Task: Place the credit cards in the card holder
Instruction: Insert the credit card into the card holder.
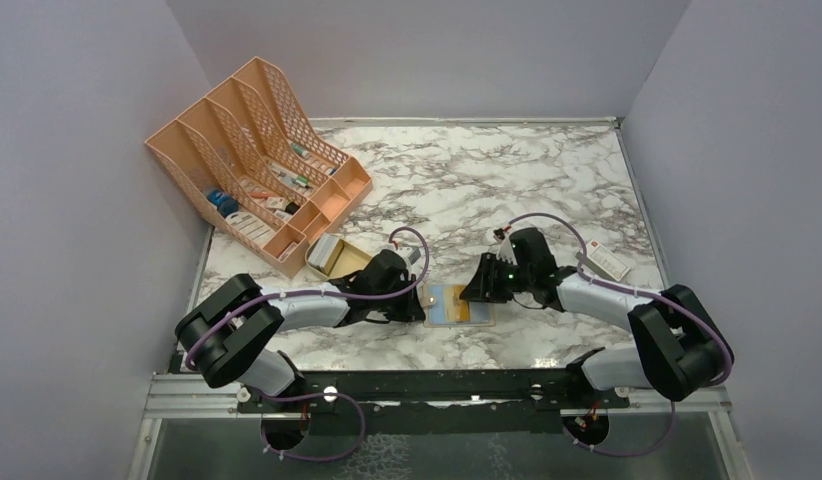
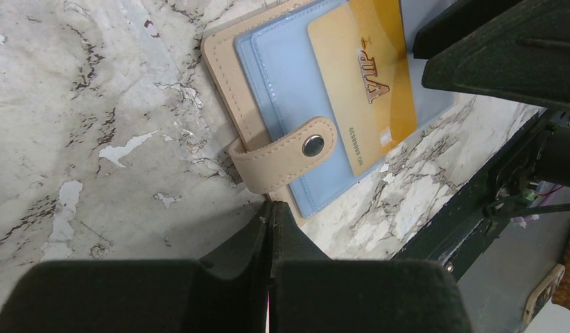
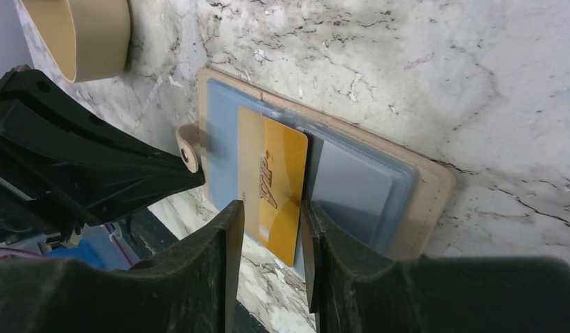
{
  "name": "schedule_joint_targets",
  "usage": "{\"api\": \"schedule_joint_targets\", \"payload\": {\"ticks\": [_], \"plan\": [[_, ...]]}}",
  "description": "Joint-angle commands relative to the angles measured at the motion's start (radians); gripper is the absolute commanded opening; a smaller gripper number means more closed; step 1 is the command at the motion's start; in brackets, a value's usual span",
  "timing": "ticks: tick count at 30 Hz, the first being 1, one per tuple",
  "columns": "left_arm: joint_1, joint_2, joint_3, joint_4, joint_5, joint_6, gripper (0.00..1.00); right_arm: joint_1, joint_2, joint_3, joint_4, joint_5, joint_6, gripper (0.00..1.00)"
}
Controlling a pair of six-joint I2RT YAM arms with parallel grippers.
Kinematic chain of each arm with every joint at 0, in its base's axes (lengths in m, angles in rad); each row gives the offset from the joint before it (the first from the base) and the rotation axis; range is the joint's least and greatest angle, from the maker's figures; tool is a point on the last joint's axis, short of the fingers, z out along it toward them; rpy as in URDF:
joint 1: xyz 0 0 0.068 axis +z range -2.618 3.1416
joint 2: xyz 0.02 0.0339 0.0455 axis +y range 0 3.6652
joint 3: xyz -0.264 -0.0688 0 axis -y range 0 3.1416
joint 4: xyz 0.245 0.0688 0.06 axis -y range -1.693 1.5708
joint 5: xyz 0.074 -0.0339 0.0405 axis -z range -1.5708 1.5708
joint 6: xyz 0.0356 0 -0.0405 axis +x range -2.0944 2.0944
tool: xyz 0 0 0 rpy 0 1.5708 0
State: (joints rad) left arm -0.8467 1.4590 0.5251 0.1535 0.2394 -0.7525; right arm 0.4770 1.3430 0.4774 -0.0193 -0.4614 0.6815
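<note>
The tan card holder (image 1: 460, 305) lies open on the marble near the front edge, its pale blue inner pages (image 2: 282, 83) facing up and its snap strap (image 2: 289, 156) folded over one page. A gold credit card (image 3: 272, 180) lies flat on the left page, its near end just inside the holder's edge. A grey card (image 3: 351, 191) sits in the other page's pocket. My left gripper (image 2: 272, 206) is shut and empty, its tips at the holder's edge by the strap. My right gripper (image 3: 272, 208) hovers open over the gold card, one finger on each side of it.
An orange mesh file rack (image 1: 257, 150) stands at the back left. A beige open box (image 1: 337, 258) sits just behind the left gripper. A white box with a red mark (image 1: 607, 260) lies to the right. A black rail (image 1: 437, 385) runs along the table's near edge.
</note>
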Motion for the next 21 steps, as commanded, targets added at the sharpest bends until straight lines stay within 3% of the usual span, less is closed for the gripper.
{"api": "schedule_joint_targets", "payload": {"ticks": [1,4,13,21], "plan": [[-0.008,-0.009,-0.009,0.034,0.006,-0.004,0.0,0.021,0.02,-0.006,0.052,-0.008,0.015,0.34],[-0.007,-0.003,-0.013,0.043,0.008,-0.007,0.0,0.033,0.027,-0.002,0.066,-0.009,0.018,0.28],[-0.009,0.002,-0.008,0.044,0.011,-0.009,0.0,0.055,0.047,0.0,0.084,-0.01,0.039,0.3],[-0.01,-0.02,-0.016,0.032,0.005,-0.007,0.0,0.055,-0.069,0.03,-0.092,0.138,0.02,0.36]]}}
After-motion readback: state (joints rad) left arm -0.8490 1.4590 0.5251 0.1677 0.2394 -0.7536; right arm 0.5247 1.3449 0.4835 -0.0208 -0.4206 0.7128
